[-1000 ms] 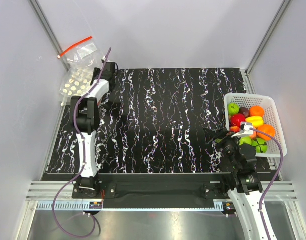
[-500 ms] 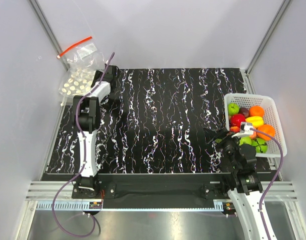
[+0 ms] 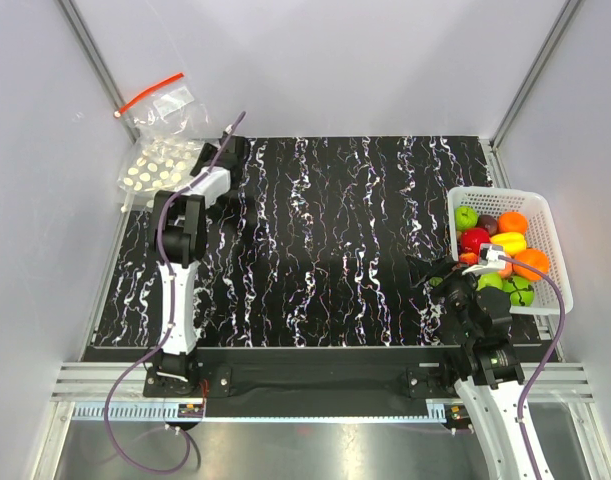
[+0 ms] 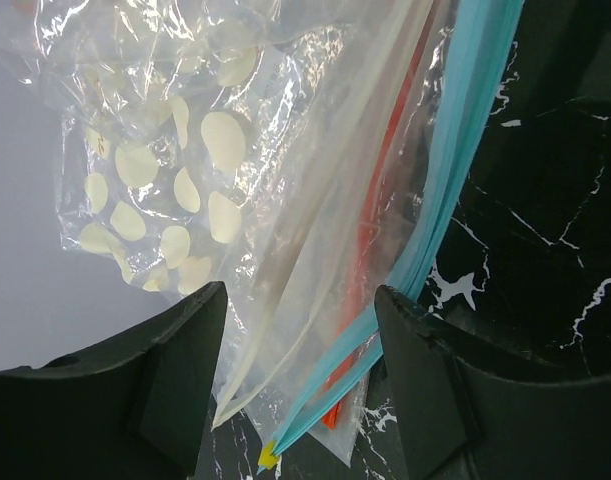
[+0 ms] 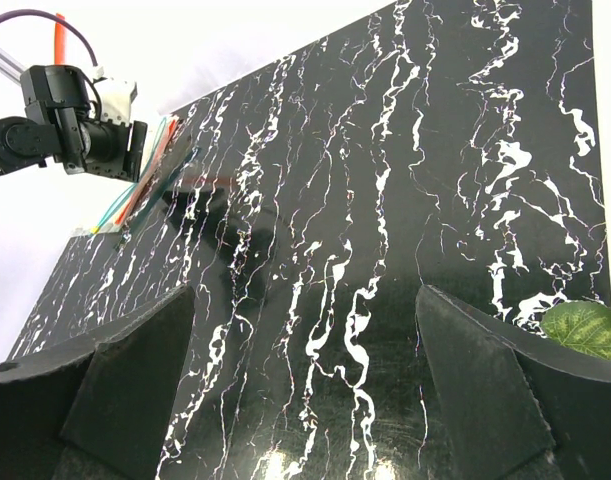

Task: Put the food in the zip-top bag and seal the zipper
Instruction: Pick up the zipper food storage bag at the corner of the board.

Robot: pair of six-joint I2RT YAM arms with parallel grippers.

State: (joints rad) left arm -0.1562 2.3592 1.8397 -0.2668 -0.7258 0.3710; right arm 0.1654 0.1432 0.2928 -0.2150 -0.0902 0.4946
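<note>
The dotted zip-top bag lies at the table's far left edge, half off the black mat. In the left wrist view the dotted bag is at upper left. Its pale zipper runs between my open left gripper's fingers, beside blue strips and a red strip of other clear bags. In the top view the left gripper is at the bag's right edge. The food fills a white basket at the right. My right gripper is open and empty, left of the basket.
An undotted clear bag with a red strip lies behind the dotted bag, off the mat. White walls and metal posts close in the table. In the right wrist view, black marbled mat lies under the jaws and a green leaf shows at lower right.
My left wrist has swung a little to the right and turned. The dotted bag stays about where it was. The right arm has not moved.
</note>
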